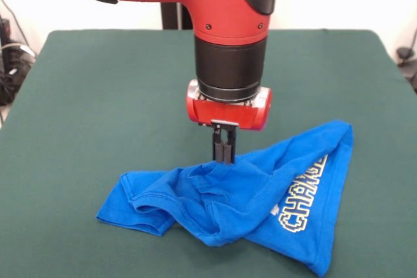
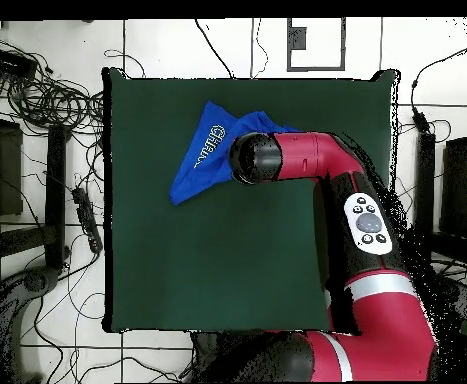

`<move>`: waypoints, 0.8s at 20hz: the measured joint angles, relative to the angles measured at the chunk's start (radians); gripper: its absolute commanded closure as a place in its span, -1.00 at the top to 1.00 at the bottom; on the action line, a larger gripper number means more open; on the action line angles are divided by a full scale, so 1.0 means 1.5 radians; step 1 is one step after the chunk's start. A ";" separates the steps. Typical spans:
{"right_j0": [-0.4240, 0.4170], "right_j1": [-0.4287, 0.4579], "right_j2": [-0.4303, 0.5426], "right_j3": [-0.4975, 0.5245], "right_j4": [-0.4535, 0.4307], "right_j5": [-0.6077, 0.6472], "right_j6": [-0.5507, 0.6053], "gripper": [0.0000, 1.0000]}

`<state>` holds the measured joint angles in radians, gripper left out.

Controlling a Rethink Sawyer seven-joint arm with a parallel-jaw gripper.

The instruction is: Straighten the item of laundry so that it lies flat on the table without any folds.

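One blue T-shirt (image 1: 260,193) lies crumpled near the front edge of the green table (image 1: 98,96) — bunched into folds on its left part, with yellow-outlined lettering showing on the right flap. The gripper (image 1: 224,154) comes straight down on a raised ridge of the cloth, its dark fingers (image 1: 221,149) pressed close together and touching the fabric. From overhead, the red arm (image 2: 327,160) covers part of the shirt.

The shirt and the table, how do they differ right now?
The shirt is bright blue with yellow-outlined lettering; the table is plain dark green. The shirt is crumpled and folded over itself, with the hand at its upper folds; the table lies flat. The shirt covers only a small patch of the far larger table.
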<state>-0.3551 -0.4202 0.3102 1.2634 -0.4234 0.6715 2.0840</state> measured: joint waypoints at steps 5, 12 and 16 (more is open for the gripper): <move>0.000 0.000 0.000 0.000 -0.002 -0.002 0.000 -1.00; 0.000 0.000 0.000 0.000 -0.004 -0.021 0.000 1.00; 0.001 0.000 -0.001 0.000 -0.005 -0.026 0.000 1.00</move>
<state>-0.3530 -0.4202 0.3090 1.2636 -0.4314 0.6324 2.0840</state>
